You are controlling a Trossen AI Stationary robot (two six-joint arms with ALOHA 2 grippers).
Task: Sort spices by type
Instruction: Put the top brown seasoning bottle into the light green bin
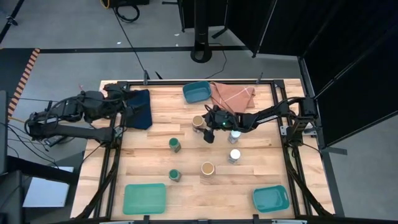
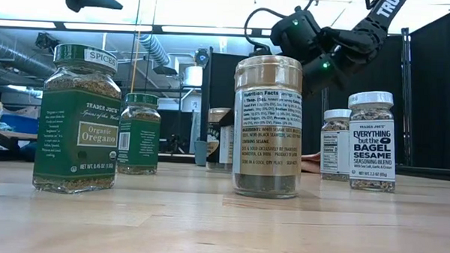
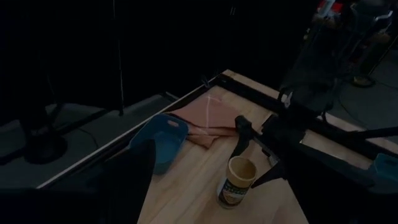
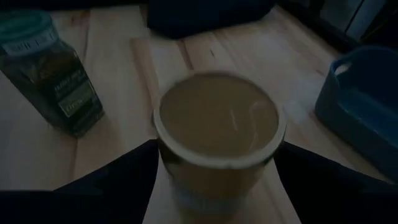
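While the right gripper (image 4: 217, 186) straddles a tan-lidded cylindrical spice jar (image 4: 217, 124) with jaws wide beside the teal plastic tray (image 4: 367, 106), the jar's label shows in the left wrist view.

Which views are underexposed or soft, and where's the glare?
Both wrist views are dark; in the right wrist view the tan-lidded jar between the right pincer's fingers is soft. Low view: ceiling lights blow out, but the oregano jar label reads sharp. High view is evenly lit.

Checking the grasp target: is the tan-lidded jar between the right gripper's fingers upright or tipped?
Upright. The tan-lidded jar shows its round lid face-on between the open right gripper fingers, base on the table.
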